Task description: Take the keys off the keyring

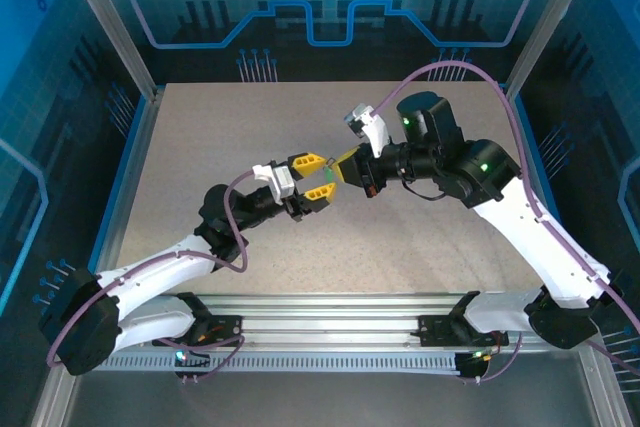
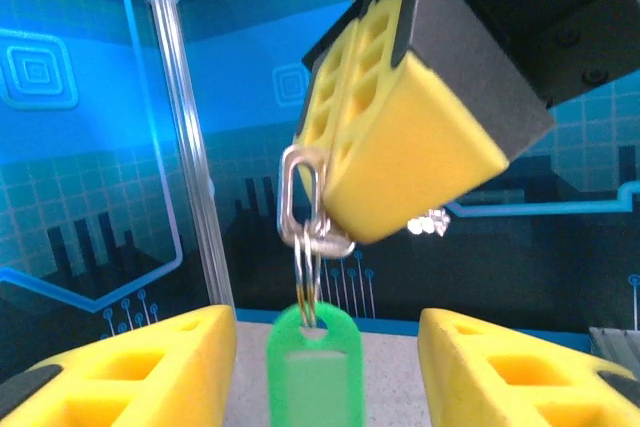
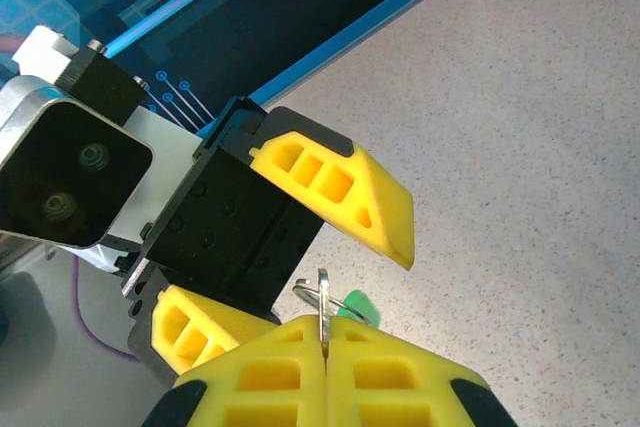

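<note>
Green-headed keys (image 2: 312,372) are dangled, lower centre, from a keyring (image 2: 312,239) clenched by the right gripper (image 3: 325,347), between fingers of the released left gripper (image 1: 318,176).

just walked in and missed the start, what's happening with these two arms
The two arms meet in mid-air above the table. The right tool is shut on a metal ring, and a green key tag hangs from that ring. The left tool is open around the tag, not touching it. The tag is not yet off the ring.
</note>
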